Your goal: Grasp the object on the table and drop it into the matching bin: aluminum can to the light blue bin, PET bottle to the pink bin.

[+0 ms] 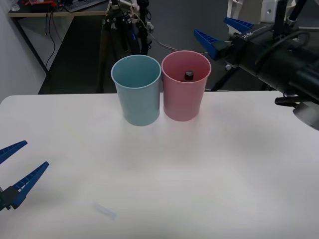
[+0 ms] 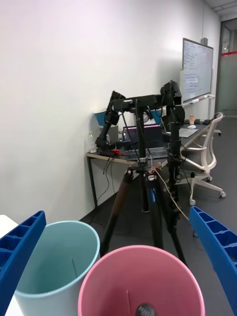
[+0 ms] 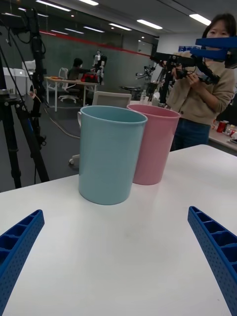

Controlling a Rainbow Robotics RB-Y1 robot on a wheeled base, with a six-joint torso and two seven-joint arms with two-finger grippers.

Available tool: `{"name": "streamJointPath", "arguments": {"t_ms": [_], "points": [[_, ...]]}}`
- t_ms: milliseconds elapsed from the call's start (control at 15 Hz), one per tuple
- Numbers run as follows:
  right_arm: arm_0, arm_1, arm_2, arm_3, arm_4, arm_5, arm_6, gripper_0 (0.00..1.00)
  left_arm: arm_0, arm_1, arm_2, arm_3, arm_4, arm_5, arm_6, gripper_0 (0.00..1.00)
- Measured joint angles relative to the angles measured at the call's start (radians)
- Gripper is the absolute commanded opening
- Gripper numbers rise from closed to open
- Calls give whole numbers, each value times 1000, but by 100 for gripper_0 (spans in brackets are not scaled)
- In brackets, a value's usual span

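Left pincer [image 1: 12, 172] agape; PET bottle [image 1: 189, 75] inside pink bin [image 1: 183, 102].

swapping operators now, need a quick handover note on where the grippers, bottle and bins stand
Right gripper: open and empty, raised to the right of and above the pink bin.
Left gripper: open and empty, well above the table's near left part.
Bottle: inside the pink bin, dark cap showing.
Light blue bin: beside the pink one, nothing seen inside.
Done: bottle dropped in the matching bin.
Left: likely just parking the right arm.
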State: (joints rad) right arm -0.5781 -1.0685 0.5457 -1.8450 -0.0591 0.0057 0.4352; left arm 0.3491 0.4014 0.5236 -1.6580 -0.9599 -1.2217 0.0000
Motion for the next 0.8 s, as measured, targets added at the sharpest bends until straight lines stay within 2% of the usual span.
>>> {"name": "streamJointPath", "arguments": {"t_ms": [133,333,533,800], "points": [[155,-31,-111,-101,12,-3,5,100,0,0,0,0,0,0,0,100],[407,-37,-289,-234,75,-22,-4,100,0,0,0,0,0,0,0,100],[587,-35,-395,-285,97,-91,-9,100,0,0,0,0,0,0,0,100],[765,-18,-473,-289,136,-216,-9,100,0,0,0,0,0,0,0,100]]}}
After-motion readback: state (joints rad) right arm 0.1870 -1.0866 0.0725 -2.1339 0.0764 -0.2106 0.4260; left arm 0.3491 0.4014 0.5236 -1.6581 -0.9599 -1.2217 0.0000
